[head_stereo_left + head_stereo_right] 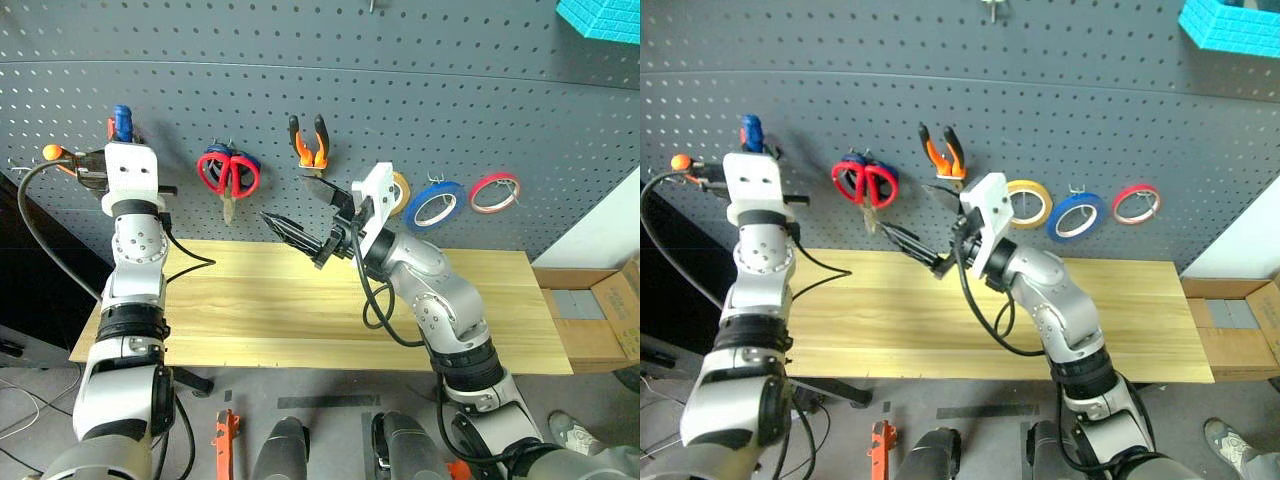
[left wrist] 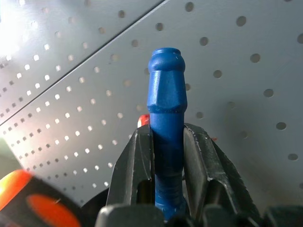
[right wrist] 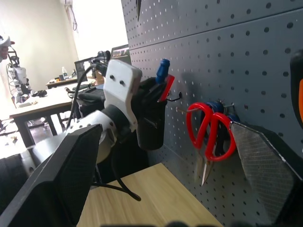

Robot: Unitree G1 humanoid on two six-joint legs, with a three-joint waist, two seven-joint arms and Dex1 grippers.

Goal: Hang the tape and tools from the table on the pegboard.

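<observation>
- The left tool (image 2: pixel 165 161) grips the blue-handled screwdriver (image 2: pixel 166 118) at the left end of the pegboard (image 1: pixel 450 120); its shaft is hidden between the fingers.
- The right tool (image 1: pixel 300 215) is wide open and empty, above the surface (image 1: pixel 300 310).
- Red-handled scissors (image 1: pixel 230 175), pliers (image 1: pixel 309 145) and blue tape (image 1: pixel 434 205) hang on the pegboard; the yellow roll (image 1: pixel 1028 203) is partly covered in the left eye view.

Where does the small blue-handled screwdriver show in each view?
Left eye: small blue-handled screwdriver upper left, above the left gripper.
Right eye: upper left.
Left wrist: centre, clamped between black fingers.
Right wrist: centre top.
Shared landmark: dark grey pegboard.
</observation>
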